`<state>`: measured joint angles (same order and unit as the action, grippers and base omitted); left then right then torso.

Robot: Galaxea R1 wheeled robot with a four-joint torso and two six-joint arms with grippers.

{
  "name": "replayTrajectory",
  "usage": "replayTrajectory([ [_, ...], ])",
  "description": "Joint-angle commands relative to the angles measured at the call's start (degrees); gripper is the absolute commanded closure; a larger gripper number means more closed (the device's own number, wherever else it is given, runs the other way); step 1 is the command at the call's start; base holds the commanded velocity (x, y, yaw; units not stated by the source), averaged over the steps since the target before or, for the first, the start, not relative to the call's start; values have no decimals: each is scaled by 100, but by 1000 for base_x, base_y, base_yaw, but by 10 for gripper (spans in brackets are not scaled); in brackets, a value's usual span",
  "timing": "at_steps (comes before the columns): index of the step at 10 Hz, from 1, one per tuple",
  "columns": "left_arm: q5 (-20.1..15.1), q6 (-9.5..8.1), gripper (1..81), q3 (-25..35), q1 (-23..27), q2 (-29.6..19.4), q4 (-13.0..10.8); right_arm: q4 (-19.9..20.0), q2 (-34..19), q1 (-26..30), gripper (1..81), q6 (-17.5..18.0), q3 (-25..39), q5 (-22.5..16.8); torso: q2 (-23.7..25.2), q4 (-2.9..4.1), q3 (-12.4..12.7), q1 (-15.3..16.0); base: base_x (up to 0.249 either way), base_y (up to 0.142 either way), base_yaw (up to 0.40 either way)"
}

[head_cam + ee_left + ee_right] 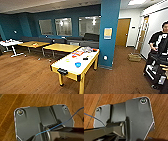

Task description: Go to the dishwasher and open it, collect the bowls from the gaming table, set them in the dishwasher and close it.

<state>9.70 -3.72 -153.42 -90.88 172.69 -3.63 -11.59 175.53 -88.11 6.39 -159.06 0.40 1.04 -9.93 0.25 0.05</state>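
- Teal walls and a brown wood-plank floor surround you in a lounge, with interior windows along the far wall.
- Ahead of your robot in the head view stands the gaming table, an air hockey table with a glossy white top, yellow sides and yellow legs.
- Small items lie on its white top: a blue round one near the close end, a small pale yellow one, a small black one, and red-orange shapes toward the far end. You cannot tell from here which of them are bowls.
- Just past the table's far end rises a teal pillar with a pale notice fixed on it.
- Yellow-topped tables stand beyond the air hockey table, and a dark sofa runs under the windows.
- A person in black stands at the right edge beside a dark cart, near a wooden door.
- Your left wrist view looks down on the robot's own dark plate over the plank floor, with a thin blue cable crossing it.
- Your right wrist view gives the same dark plate above the floor.
- Neither wrist view lets you tell whether the fingers are apart or together, so no place can be given relative to them.
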Motion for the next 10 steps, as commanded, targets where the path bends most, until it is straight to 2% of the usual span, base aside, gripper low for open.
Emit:
replayTrajectory([
  [1,-258,-6,10,14,277,-33,-15,-36,28,324,10,-15,8,-269,0,0,0,0,189,75,0],
  [10,-250,-6,10,14,277,-33,3,-36,11,299,10,-15,8,-269,0,0,0,2,205,73,0],
])
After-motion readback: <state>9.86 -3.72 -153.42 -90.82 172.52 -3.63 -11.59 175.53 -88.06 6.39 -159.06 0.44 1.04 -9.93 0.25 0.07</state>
